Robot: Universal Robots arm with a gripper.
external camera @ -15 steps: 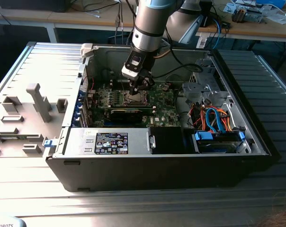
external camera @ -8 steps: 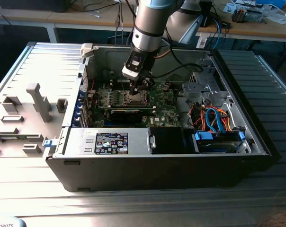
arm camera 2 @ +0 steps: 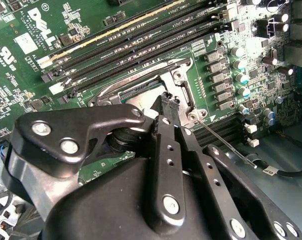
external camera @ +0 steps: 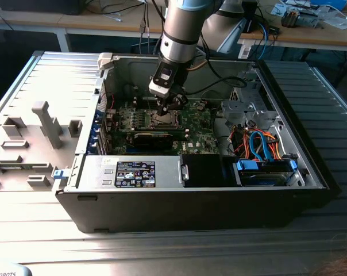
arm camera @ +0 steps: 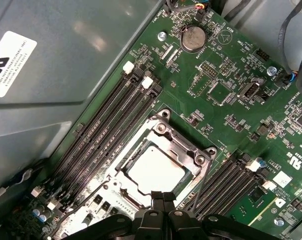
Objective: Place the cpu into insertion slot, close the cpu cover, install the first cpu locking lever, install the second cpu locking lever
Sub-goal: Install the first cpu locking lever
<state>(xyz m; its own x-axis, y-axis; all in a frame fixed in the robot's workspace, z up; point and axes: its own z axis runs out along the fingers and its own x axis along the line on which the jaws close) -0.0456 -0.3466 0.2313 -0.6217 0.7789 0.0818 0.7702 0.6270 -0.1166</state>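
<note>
The cpu (arm camera: 153, 170) lies flat in the insertion slot (external camera: 163, 119), its silver face showing through the cut-out of the cpu cover (arm camera: 178, 142), which lies down over it. My gripper (arm camera: 163, 196) is shut, with its fingertips pressed together at the cover's edge and nothing between them. In the second wrist view the gripper (arm camera 2: 166, 97) rests against the cover (arm camera 2: 178, 75). A thin wire locking lever (arm camera 2: 226, 142) sticks out from a corner of the socket, slanting over the neighbouring black slots. The same locking lever (arm camera: 202, 182) runs beside the socket in the first wrist view.
Long black memory slots (arm camera: 111, 130) flank the socket on both sides. A coin battery (arm camera: 193, 38) sits further along the green board. The grey case wall (arm camera: 66, 60) rises close by. A drive cage (external camera: 242, 109) and coloured cables (external camera: 265, 146) fill the exterior view's right.
</note>
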